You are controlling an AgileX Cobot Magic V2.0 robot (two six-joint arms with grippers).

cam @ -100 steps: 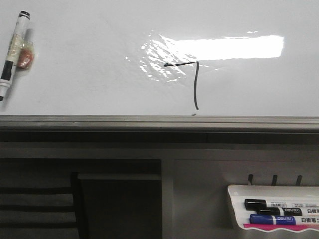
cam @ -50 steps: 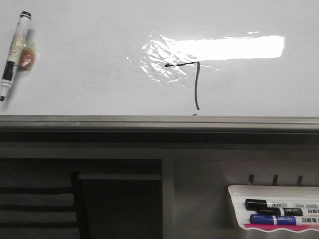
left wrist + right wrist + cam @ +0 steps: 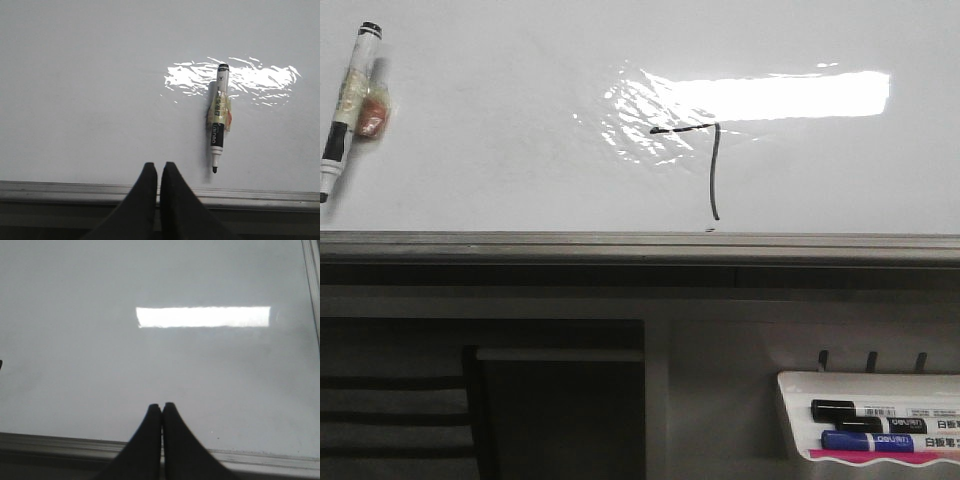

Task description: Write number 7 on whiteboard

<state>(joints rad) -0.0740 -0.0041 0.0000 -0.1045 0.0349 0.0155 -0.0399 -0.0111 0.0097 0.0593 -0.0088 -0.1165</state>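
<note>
Front view: the number 7 [image 3: 705, 165] sits centre frame on the whiteboard [image 3: 500, 150], just above its grey edge; a marker [image 3: 344, 108] lies upper left.

Left wrist view: the left gripper [image 3: 158, 170] fingers are nearly closed, empty, near the marker [image 3: 218, 117].

Right wrist view: the right gripper [image 3: 161, 410] fingers are pressed together, empty, over bare whiteboard [image 3: 75, 365].

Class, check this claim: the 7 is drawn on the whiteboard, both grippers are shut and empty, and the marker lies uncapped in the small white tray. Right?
One detail is wrong. The uncapped marker lies on the whiteboard, not in the tray, as the left wrist view shows. The 7 is drawn, and the left gripper and right gripper are shut and empty.
</note>
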